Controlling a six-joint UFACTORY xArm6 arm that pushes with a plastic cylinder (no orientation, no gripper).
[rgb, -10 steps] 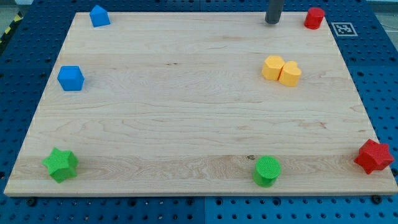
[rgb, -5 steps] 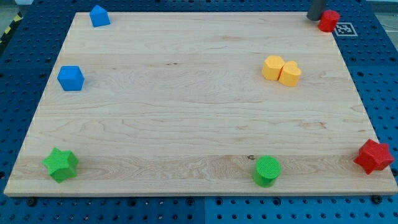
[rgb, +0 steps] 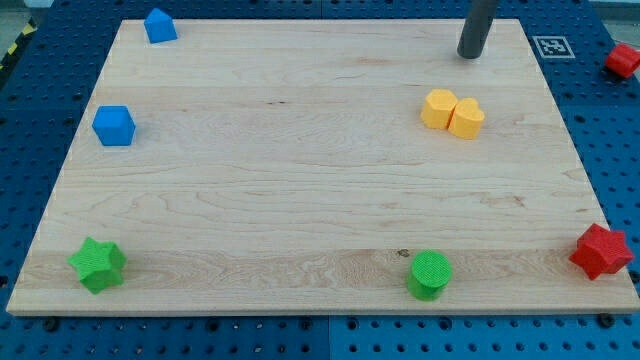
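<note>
My tip (rgb: 471, 55) stands on the wooden board (rgb: 300, 180) near its top edge, right of centre, touching no block. The nearest blocks are two yellow ones just below it, a yellow heart-shaped block (rgb: 438, 108) pressed against a yellow hexagonal block (rgb: 466, 118). A small red block (rgb: 622, 60) lies off the board on the blue pegboard at the view's top right, partly cut by the frame edge.
A blue house-shaped block (rgb: 159, 25) sits at the top left and a blue cube (rgb: 114, 125) at the left edge. Along the bottom are a green star (rgb: 97, 265), a green cylinder (rgb: 430, 275) and a red star (rgb: 600, 251). A fiducial tag (rgb: 552, 46) marks the top right corner.
The rod swept right into the small red block and knocked it off the board's top right corner onto the pegboard. The tip has since moved back left and down onto the board.
</note>
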